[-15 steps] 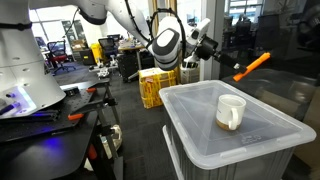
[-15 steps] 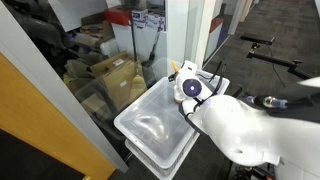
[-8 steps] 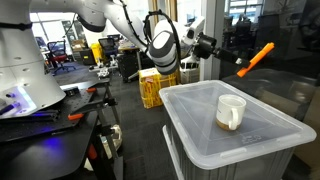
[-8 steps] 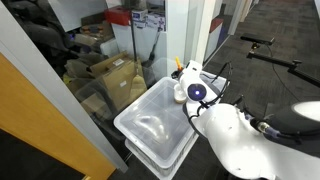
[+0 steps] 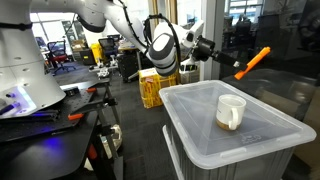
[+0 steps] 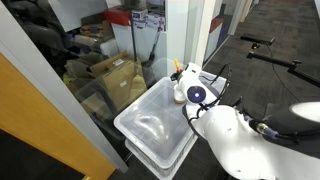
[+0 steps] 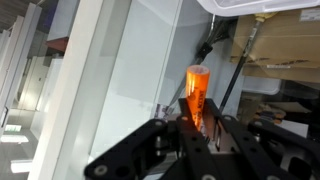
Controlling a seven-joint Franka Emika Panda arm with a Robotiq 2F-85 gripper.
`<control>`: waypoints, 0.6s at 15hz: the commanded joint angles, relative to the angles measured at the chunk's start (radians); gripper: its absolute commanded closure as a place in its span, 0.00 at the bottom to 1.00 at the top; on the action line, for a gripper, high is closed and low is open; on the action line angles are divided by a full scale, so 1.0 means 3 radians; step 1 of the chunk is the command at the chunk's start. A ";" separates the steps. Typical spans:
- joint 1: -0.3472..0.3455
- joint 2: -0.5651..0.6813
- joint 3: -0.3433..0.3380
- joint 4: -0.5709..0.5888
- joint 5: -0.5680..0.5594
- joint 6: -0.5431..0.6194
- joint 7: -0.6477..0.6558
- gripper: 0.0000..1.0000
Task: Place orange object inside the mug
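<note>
While the gripper (image 5: 237,70) pinches the orange object (image 5: 254,60) aloft at upper right, we see the mug (image 5: 231,111) apart, lower. Pickup looks done; placing remains.

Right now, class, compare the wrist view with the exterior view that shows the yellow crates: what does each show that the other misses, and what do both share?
Only the wrist view: the hand close up, its fingers closed on one end of the orange object. Only the exterior view: the white mug standing on the grey bin, and the yellow crates. Both: the orange object held in the air, outside the mug.
</note>
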 commanded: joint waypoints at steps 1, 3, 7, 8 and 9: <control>-0.0113 -0.0017 0.0130 0.0226 -0.0148 0.0041 -0.0063 0.95; -0.0141 -0.0028 0.0186 0.0297 -0.0210 0.0023 -0.0062 0.95; -0.0150 -0.0001 0.0204 0.0334 -0.0216 -0.0051 -0.0035 0.95; -0.0157 -0.0001 0.0203 0.0338 -0.0218 -0.0084 -0.0038 0.95; -0.0176 -0.0001 0.0206 0.0361 -0.0229 -0.0145 -0.0042 0.95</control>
